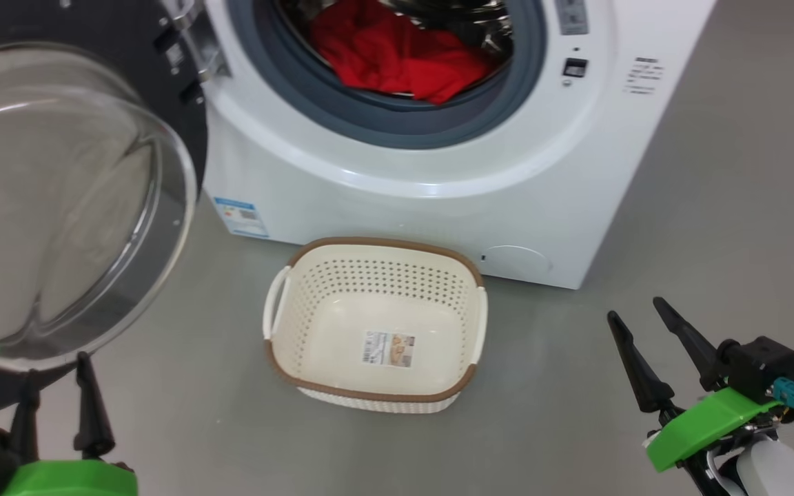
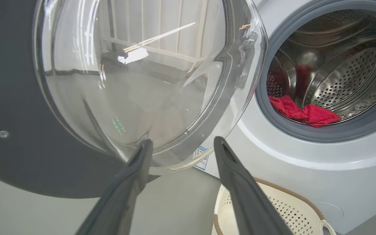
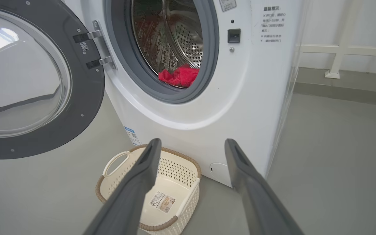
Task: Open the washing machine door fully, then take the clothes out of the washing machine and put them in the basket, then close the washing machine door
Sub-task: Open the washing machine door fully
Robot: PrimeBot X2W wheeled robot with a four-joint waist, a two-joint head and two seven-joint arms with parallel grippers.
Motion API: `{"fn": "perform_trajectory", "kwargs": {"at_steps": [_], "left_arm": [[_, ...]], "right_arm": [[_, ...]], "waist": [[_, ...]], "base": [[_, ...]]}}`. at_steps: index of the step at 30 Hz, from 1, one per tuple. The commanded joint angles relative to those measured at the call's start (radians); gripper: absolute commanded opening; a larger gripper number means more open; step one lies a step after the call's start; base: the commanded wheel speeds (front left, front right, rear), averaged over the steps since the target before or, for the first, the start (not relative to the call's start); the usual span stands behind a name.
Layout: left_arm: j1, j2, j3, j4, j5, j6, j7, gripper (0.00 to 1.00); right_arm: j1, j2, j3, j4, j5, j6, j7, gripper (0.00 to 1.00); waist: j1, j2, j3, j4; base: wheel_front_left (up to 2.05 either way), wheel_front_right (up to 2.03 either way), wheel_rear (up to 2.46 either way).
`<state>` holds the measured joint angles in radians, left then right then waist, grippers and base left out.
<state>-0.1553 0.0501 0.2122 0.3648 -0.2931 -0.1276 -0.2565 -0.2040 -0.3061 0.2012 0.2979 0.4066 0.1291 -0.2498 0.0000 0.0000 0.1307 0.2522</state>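
The red clothes are lying in the washing machine, near its front lip: soft, light; pinching a raised fold looks best. Left tool and right tool are hovering spread, empty.

The washing machine has a glossy white shell, a matt grey rubber gasket and a shiny perforated steel drum. The washing machine door pairs a clear, glossy bowl with a matt black rim. The clothes are soft red cloth. The basket is smooth cream plastic (woven-look brown rim, paper label).
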Motion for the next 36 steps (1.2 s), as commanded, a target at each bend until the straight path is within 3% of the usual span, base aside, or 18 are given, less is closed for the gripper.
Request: {"fn": "perform_trajectory", "kwargs": {"at_steps": [1, 20, 36], "left_arm": [[0.005, 0.025, 0.015, -0.042, -0.01, -0.003, -0.005, 1.0], [0.051, 0.051, -0.154, -0.132, -0.058, -0.003, -0.005, 1.0], [0.06, 0.062, -0.213, -0.136, -0.075, -0.003, -0.005, 1.0]], "right_arm": [[0.012, -0.004, 0.008, -0.024, -0.003, 0.002, -0.012, 1.0], [0.04, 0.006, -0.061, -0.043, -0.007, 0.002, -0.012, 1.0], [0.052, 0.019, -0.104, -0.061, -0.015, 0.002, -0.012, 1.0]], "waist": [[0.0, 0.0, -0.009, -0.039], [0.0, 0.0, 0.0, -0.244], [0.0, 0.0, 0.003, -0.3]], "base": [[0.0, 0.0, 0.0], [0.0, 0.0, 0.0], [0.0, 0.0, 0.0]]}}
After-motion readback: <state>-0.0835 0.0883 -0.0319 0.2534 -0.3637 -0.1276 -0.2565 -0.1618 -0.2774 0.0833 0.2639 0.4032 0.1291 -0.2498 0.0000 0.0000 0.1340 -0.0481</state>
